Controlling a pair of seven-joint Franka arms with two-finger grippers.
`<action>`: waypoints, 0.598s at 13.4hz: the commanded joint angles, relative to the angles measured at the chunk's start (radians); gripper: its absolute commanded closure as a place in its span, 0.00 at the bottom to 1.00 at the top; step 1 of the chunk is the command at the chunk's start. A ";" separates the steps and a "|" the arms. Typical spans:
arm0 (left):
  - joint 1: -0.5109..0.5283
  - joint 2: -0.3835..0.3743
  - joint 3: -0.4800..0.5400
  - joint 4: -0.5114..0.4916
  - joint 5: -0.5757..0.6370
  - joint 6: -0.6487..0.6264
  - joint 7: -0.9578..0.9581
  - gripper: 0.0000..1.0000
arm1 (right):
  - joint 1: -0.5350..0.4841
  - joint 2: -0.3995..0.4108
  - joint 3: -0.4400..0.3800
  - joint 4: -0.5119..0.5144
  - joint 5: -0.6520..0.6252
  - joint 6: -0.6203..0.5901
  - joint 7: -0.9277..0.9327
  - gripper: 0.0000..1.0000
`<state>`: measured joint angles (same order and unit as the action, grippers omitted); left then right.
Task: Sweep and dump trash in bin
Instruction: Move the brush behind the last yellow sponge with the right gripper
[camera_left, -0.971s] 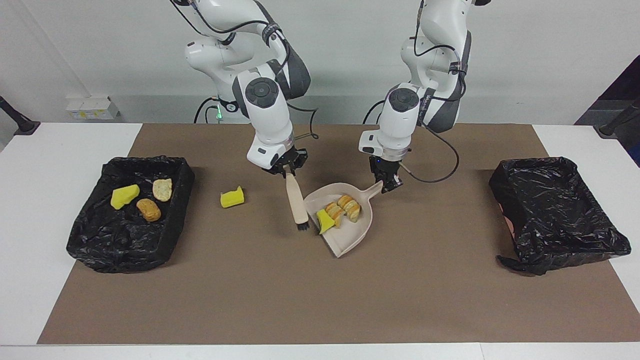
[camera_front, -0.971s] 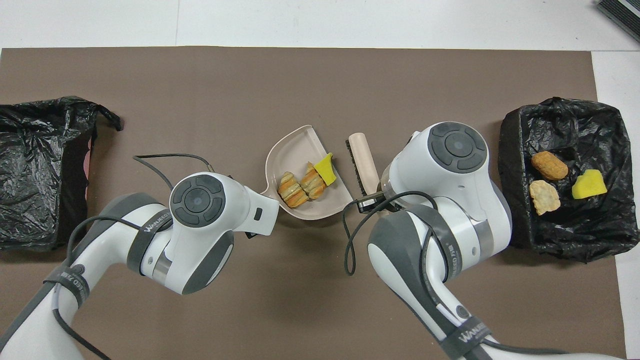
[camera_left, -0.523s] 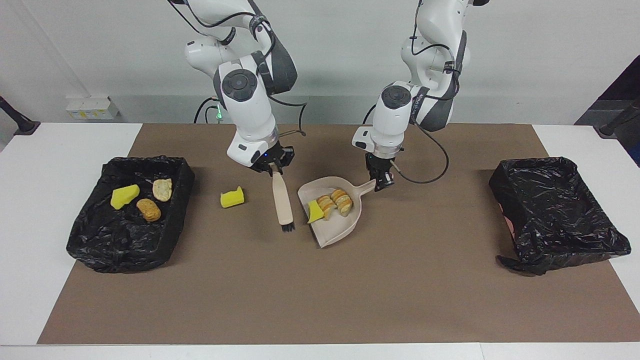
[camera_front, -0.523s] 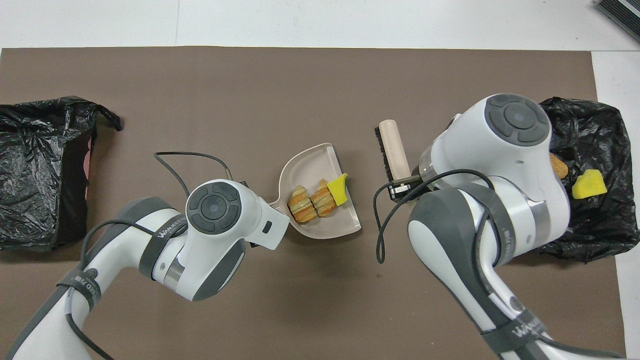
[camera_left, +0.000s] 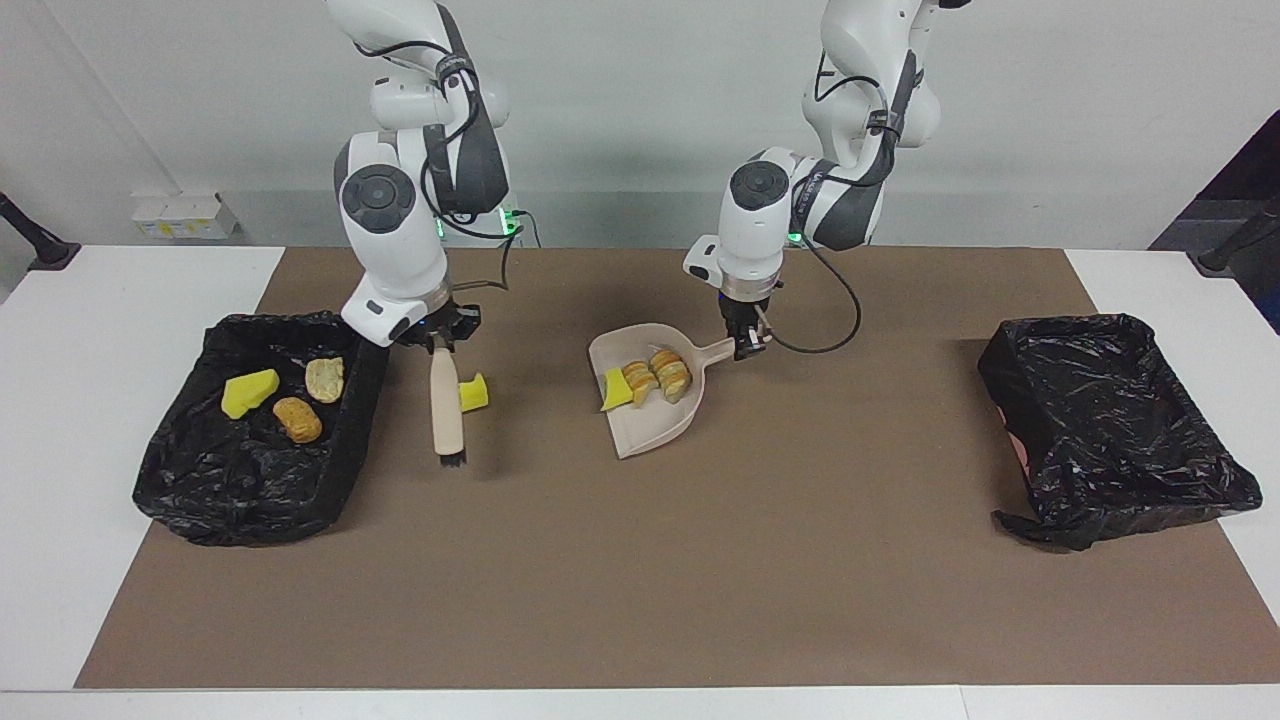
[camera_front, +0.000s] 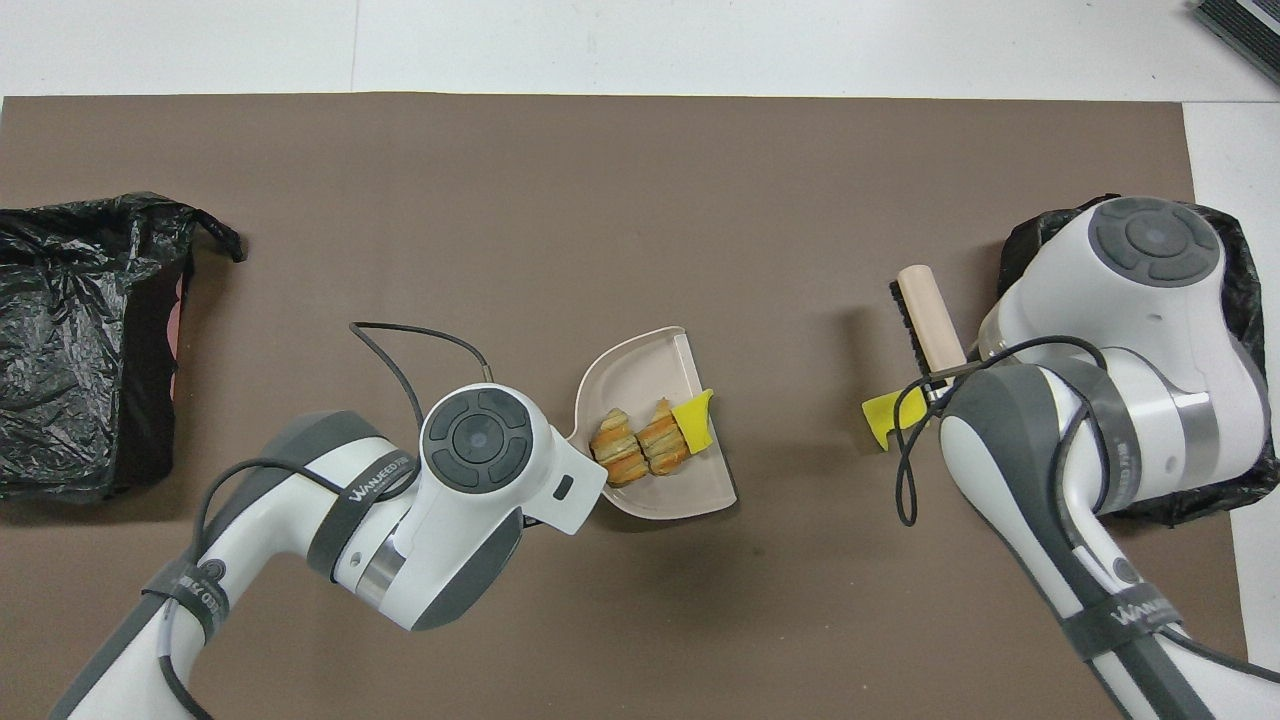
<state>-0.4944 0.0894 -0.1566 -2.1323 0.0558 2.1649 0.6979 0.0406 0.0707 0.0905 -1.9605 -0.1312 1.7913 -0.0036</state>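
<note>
My left gripper (camera_left: 745, 346) is shut on the handle of the beige dustpan (camera_left: 655, 425), which it holds tilted a little above the mat. Trash lies in the pan: a yellow chunk (camera_left: 614, 390) and two croissant pieces (camera_left: 660, 377), which the overhead view shows as croissants (camera_front: 640, 450) beside the yellow bit (camera_front: 693, 420). My right gripper (camera_left: 438, 344) is shut on the brush (camera_left: 445, 405), which hangs bristles down. A loose yellow chunk (camera_left: 474, 393) lies on the mat right beside the brush. More trash lies in the black-lined bin (camera_left: 250, 510) at the right arm's end.
A second black-lined bin (camera_left: 1110, 440) stands at the left arm's end of the brown mat. In the overhead view my right arm covers most of the bin (camera_front: 1245, 300) at its end. Cables hang from both wrists.
Both arms have moved toward the right arm's end. The brush now hangs beside the loose yellow chunk near the bin. The dustpan has shifted the same way with its load.
</note>
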 joint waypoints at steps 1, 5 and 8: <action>-0.055 -0.030 0.009 -0.011 0.001 -0.028 -0.028 1.00 | -0.017 -0.120 0.011 -0.165 -0.053 0.036 0.025 1.00; -0.044 -0.030 0.011 -0.018 -0.001 -0.022 -0.031 1.00 | -0.034 -0.155 0.012 -0.291 -0.068 0.081 0.123 1.00; -0.041 -0.031 0.011 -0.018 -0.001 -0.022 -0.031 1.00 | -0.030 -0.154 0.017 -0.400 -0.067 0.204 0.198 1.00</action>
<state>-0.5313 0.0843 -0.1547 -2.1338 0.0557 2.1581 0.6702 0.0191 -0.0570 0.0958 -2.2811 -0.1771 1.9340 0.1489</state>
